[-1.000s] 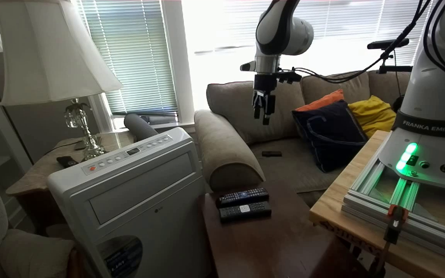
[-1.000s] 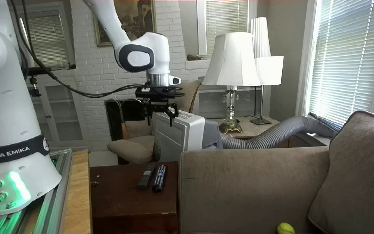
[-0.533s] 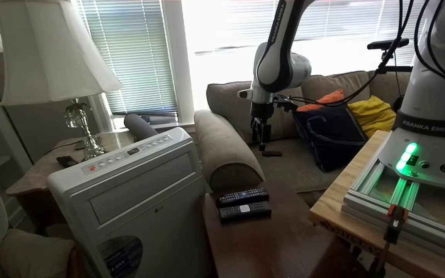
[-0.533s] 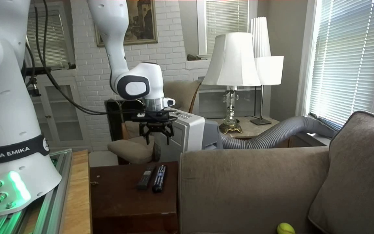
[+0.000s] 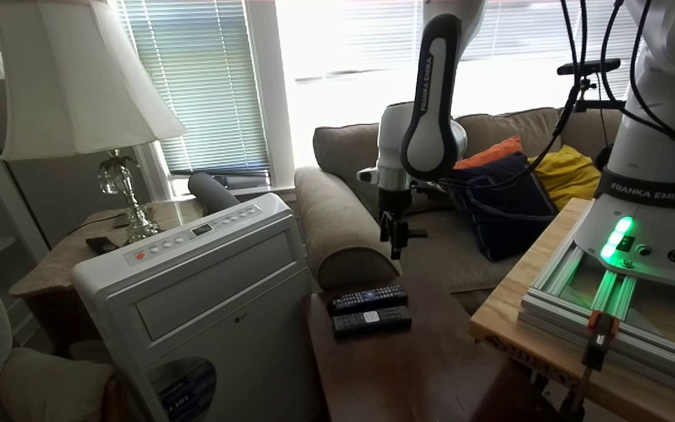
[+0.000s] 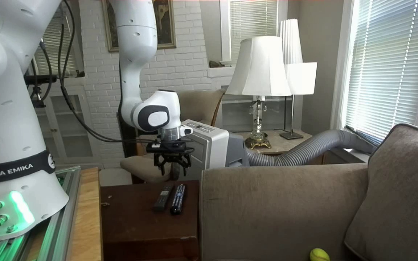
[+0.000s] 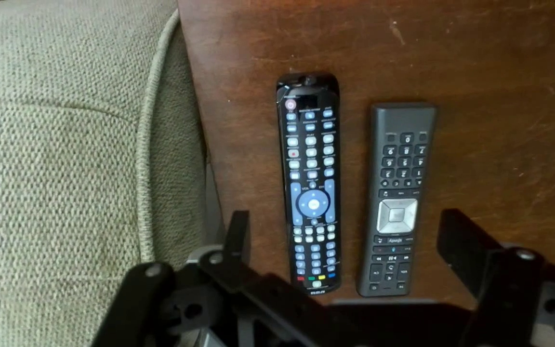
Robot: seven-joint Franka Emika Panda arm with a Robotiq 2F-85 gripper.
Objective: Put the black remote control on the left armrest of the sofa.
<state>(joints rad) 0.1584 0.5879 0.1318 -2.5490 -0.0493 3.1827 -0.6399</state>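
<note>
Two remotes lie side by side on a brown wooden table (image 5: 419,369). The matte black remote control (image 7: 398,164) has a silver centre pad and also shows in both exterior views (image 5: 372,321) (image 6: 163,197). Left of it in the wrist view is a slimmer glossy black remote (image 7: 312,159) with pale buttons. A small plain black oblong (image 5: 418,234) lies on the sofa seat (image 5: 431,264), partly behind my gripper. The left armrest (image 5: 346,228) adjoins the table and also shows in the wrist view (image 7: 56,159). My gripper (image 7: 347,229) is open and empty above the table; both remotes show between its fingers.
A white boxy appliance (image 5: 208,293) stands beside the table and the armrest. Cushions (image 5: 498,205) lie on the sofa. My base stands on a light wooden bench (image 5: 507,293). A tennis ball (image 6: 319,255) lies on the sofa.
My gripper has come down from high up toward the table with the two remotes, staying open. The remotes and the black oblong on the seat have not moved.
</note>
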